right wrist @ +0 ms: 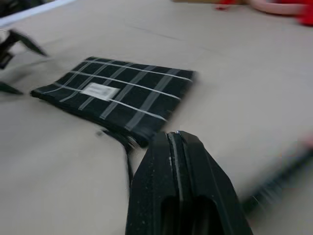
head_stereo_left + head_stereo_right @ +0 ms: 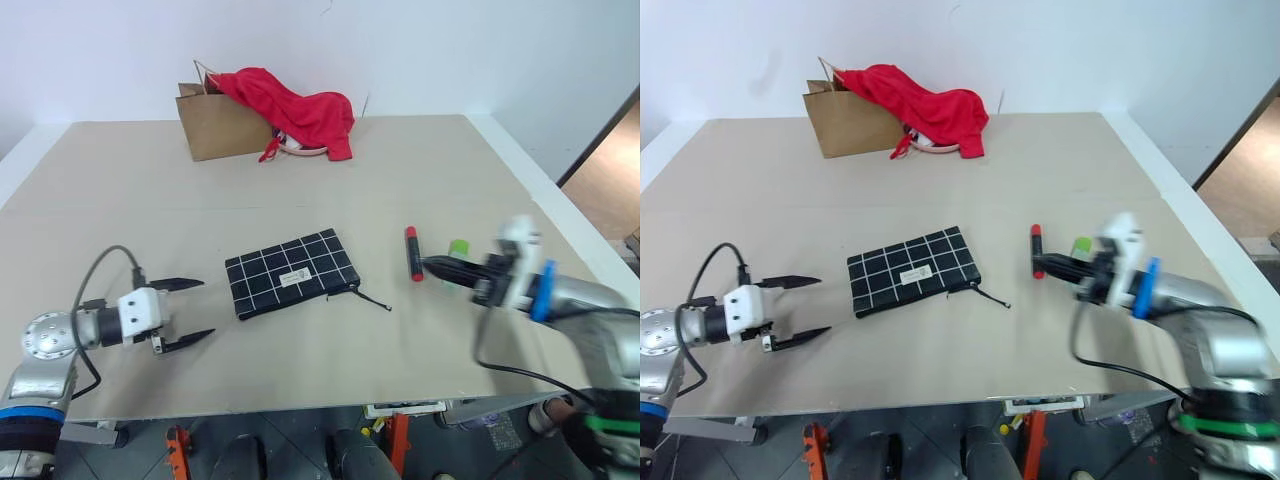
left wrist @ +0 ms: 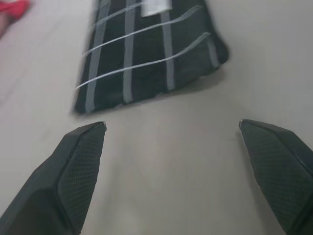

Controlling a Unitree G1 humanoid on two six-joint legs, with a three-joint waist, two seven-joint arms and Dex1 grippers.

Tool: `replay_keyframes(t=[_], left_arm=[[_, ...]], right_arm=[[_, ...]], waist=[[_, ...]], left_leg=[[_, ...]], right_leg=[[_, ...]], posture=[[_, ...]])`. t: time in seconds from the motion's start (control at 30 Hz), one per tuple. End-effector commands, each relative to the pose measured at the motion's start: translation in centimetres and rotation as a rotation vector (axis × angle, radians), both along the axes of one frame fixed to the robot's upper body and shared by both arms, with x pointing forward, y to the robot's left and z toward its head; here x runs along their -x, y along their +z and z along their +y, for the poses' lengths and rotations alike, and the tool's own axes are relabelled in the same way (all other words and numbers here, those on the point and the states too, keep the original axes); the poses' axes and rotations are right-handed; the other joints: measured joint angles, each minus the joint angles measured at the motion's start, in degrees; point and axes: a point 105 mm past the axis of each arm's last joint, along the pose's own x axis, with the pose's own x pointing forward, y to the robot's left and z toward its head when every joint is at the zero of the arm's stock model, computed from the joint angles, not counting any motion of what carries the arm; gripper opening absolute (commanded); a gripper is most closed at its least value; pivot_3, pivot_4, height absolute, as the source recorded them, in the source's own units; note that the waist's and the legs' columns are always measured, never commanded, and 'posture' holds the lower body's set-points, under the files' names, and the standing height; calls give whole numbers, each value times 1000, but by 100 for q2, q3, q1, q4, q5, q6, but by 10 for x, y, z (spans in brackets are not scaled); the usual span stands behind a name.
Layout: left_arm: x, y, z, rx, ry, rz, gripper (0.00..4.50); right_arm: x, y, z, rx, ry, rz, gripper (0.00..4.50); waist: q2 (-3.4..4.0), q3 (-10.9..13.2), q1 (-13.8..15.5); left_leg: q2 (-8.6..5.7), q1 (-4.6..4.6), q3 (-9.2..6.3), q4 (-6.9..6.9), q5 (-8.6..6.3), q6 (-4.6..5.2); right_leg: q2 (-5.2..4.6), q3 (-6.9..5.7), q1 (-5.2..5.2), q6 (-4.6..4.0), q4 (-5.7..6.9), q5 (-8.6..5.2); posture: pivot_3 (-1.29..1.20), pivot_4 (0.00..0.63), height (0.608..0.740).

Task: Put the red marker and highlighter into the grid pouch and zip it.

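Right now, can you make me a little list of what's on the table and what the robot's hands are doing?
table: beige top
grid pouch: flat in the middle, zipper cord trailing toward the marker
red marker: lying right of the pouch
highlighter: beside the marker, partly hidden by the right gripper
left gripper: open, near the pouch's left end, holding nothing
right gripper: shut, empty, by the pens
far edge: brown paper bag with red cloth spilling out

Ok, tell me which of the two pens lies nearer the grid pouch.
The red marker: red ends, black middle barrel, lying between the grid pouch and the light-green highlighter, which sits farther out beside the right gripper.
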Motion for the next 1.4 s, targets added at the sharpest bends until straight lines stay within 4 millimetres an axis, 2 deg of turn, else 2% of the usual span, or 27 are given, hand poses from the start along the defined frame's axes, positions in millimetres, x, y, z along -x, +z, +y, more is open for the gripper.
replay_keyframes(t=[0.03, 0.17, 0.23, 0.33, 0.47, 0.73, 0.93, 1.07, 1.37, 1.4], left_arm=[[-4, 4, -5, -54, -49, -57, 4500], [-8, 3, -17, -66, -92, -78, 4500], [-11, 4, -25, -52, -106, -89, 4500], [-15, 5, -34, -41, -121, -104, 4500], [-17, 4, -42, -46, -144, -110, 4500], [-20, 2, -45, -88, -160, -150, 4500], [-31, -5, -53, -140, -162, -252, 4500], [-35, -9, -64, -144, -179, -299, 4500], [-37, -14, -81, -115, -206, -326, 4500], [-37, -13, -81, -103, -205, -327, 4255]], right_arm=[[-18, 2, 23, 139, 31, -88, 10], [-33, 4, 48, 213, 86, -152, 10], [-38, -3, 54, 277, 111, -168, 10], [-42, -21, 54, 374, 139, -162, 10], [-46, -26, 60, 407, 170, -169, 10], [-52, -44, 65, 527, 205, -203, 10], [-50, -48, 71, 516, 233, -209, 10], [-51, -48, 71, 514, 230, -209, 10], [-51, -49, 69, 501, 221, -200, 10], [-51, -49, 69, 500, 220, -199, 2]], waist=[[1, 0, 8], [1, 0, 21], [1, 0, 31], [2, 0, 42], [3, -1, 36], [4, -5, 29], [5, -13, 34], [6, -13, 36], [9, -16, 35], [10, -17, 36]], left_leg=[[0, 0, 1, 0, 0, 0], [-8, -13, 0, 0, -1, 0], [-12, -24, -5, 0, -1, 0], [-17, -42, -14, 4, -2, 2], [-17, -75, -19, 18, -2, 2], [-11, -68, -20, 28, 0, 4], [-14, -55, -23, 34, 5, 8], [-14, 8, -19, 32, 8, 12], [-13, 11, -12, 30, 19, 20], [-13, 11, -13, 28, 19, 20]], right_leg=[[0, 0, -1, 0, 1, -1], [-6, 2, -7, -5, 2, -1], [-8, 2, -11, -17, 2, 7], [-11, -5, -21, -17, 2, 6], [-11, -11, -46, -19, 7, 13], [-3, -16, -47, -25, 25, 18], [-4, -15, -36, -26, 36, 18], [-4, -13, 19, -24, 41, 14], [-5, -12, 18, -12, 42, 19], [-5, -12, 18, -14, 42, 19]], posture=[[0, 150, 740], [0, 150, 740], [0, 150, 740], [0, 150, 740], [0, 150, 740], [0, 150, 740], [0, 150, 740], [0, 150, 740], [0, 150, 740], [0, 150, 740]])
